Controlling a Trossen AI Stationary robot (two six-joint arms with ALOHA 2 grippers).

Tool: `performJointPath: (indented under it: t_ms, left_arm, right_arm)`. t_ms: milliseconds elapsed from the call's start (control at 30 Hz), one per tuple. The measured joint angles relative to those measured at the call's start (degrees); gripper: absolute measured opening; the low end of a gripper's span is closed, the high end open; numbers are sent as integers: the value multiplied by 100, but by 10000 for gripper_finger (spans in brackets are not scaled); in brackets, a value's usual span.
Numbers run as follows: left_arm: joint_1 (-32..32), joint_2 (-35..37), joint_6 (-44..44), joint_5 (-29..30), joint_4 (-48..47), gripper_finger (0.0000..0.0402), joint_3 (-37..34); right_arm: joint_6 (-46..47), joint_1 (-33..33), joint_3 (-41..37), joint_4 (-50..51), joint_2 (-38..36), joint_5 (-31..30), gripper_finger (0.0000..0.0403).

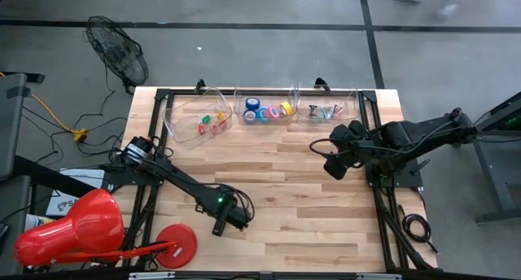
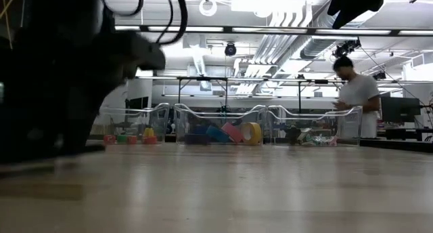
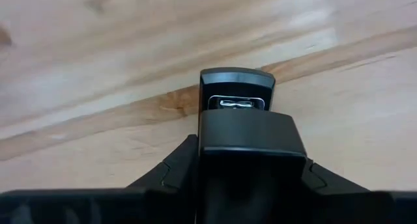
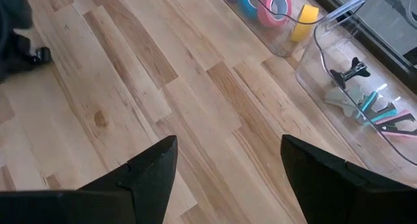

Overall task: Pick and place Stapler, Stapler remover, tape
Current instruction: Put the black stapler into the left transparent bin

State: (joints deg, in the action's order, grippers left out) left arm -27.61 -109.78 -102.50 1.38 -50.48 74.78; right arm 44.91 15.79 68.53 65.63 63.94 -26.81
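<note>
Now the left gripper (image 3: 251,178) sits low at eight o'clock on the table (image 1: 301,199), fingers snug around the black stapler (image 3: 236,97). It looks hard and heavy; grab its middle. The right gripper (image 4: 228,178) waits wide.

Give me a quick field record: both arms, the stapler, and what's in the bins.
left gripper: low at the table's near side, fingers either side of the stapler
grip: closed
right gripper: fingers open, empty, above bare wood near the bins
middle bin: tape rolls
right bin: staple removers
left bin: small coloured items, unclear
</note>
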Motion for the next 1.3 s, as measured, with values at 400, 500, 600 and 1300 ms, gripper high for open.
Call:
performJointPath:
  t_ms: [400,500,600,1300]
  left_arm:
    - [1220,1490,1662,1029,-1712,128,133]
    - [1797,1841,2634,1180,-1970,128,136]
    - [2468,2117,3834,1223,-2081,128,138]
    - [6516,2161,8722,554,-1857,128,140]
  right_arm:
    - [-9,-1,0,13,2,-263,263]
    - [-2,-2,0,14,2,-290,263]
    - [4,-2,0,11,2,-297,263]
    - [324,-4,0,-33,2,-741,264]
